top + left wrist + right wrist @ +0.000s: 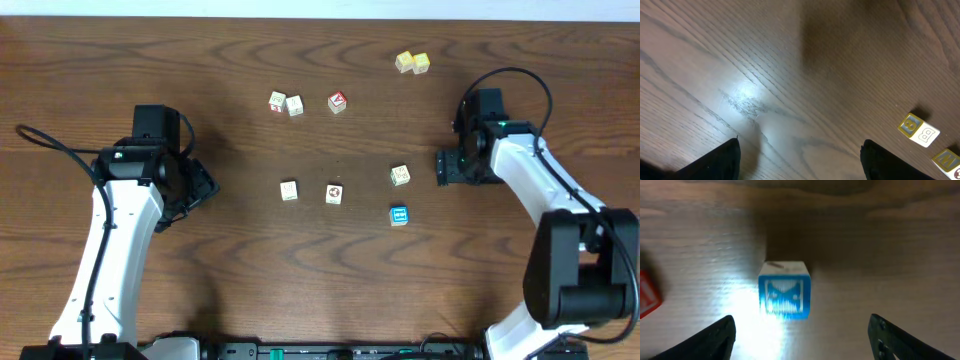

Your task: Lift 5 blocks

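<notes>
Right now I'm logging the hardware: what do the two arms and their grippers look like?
The left arm and right arm match: white link shells, black joints. The left gripper and right gripper are black. A black cable loops off each arm; a small green light sits near each wrist.

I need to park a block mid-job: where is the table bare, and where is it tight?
Bare: the wide band between the red cube and the middle block; the near strip in front of the blue block; the far-left corner beyond the left arm. Tight: by the right fingers, where a cream block and the blue block sit close together.
</notes>
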Controlling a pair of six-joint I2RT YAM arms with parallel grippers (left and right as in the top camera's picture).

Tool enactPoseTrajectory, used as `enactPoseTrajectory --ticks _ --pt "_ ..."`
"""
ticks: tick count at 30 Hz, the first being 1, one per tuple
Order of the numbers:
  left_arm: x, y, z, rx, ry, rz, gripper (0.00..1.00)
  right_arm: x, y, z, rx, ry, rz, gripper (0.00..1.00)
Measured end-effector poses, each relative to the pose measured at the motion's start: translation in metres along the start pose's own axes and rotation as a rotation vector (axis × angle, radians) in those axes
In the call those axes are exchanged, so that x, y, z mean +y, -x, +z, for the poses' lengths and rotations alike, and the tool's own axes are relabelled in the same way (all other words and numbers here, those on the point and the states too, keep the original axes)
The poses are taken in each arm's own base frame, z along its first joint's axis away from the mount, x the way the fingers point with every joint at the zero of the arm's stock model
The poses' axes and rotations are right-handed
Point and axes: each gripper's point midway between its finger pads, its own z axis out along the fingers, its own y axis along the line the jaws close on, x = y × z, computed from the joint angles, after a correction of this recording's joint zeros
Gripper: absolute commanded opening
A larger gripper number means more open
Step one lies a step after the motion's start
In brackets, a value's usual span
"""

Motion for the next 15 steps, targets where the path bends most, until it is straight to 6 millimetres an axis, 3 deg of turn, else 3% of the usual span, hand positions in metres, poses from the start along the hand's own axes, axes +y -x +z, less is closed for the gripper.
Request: enactPoseTrajectory --ticks 7,15 --pt "0.0 0.0 0.0 0.0 0.0 0.0 0.77 0.001 0.011 0.02 -0.021 -0.01 -0.039 0.69" --pt "0.0 0.0 0.0 0.0 0.0 0.0 0.77 0.005 0.014 0.033 -0.019 0.007 -0.059 0.49"
